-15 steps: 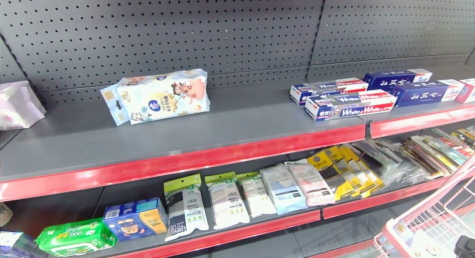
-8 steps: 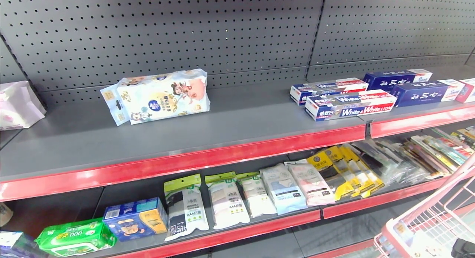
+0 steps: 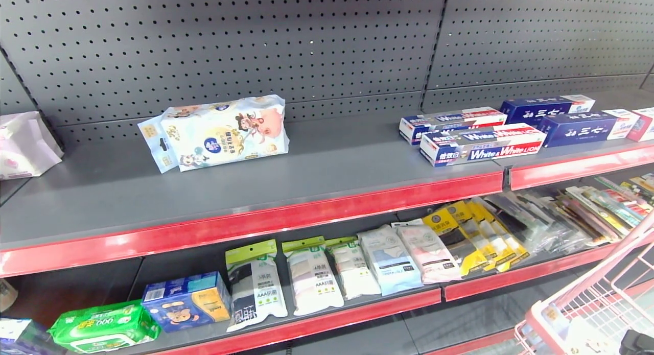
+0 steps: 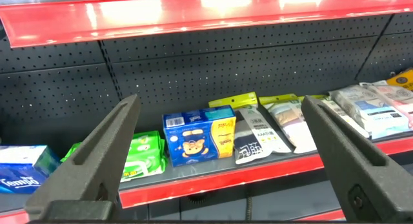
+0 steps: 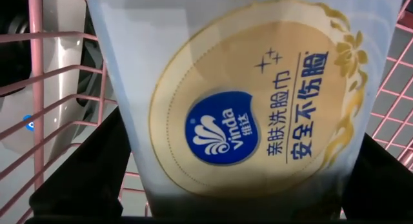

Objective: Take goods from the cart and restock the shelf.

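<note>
Shelf (image 3: 306, 166) boards, grey with red front edges, stand in front of a grey wall (image 3: 255, 43) full of little holes. The pink wire cart (image 3: 592, 271) is low down by the right end of the shelf. Inside the cart, the right hand (image 5: 232, 175) is wide open over a white tissue pack (image 5: 245, 101) with a gold ring and a blue badge on it. One dark finger stands on each side of the pack, and pink cart wires show behind it. On the top board, a cartoon tissue pack (image 3: 225, 130) lies near the back edge, left of the middle. Long white toothpaste boxes (image 3: 480, 143) lie at the right end of that board, near the front edge. Some blue boxes (image 3: 567, 120) lie just past them on the next board. The left hand (image 4: 219, 101) is wide open, its two fingers far apart, and it faces the lower board. On that board a green wipes pack (image 3: 104, 327) lies near the left end, with a blue box (image 3: 186, 299) just beside it. Flat bags (image 3: 311, 278) with green tops lie in a row toward the middle, all by the front edge.
</note>
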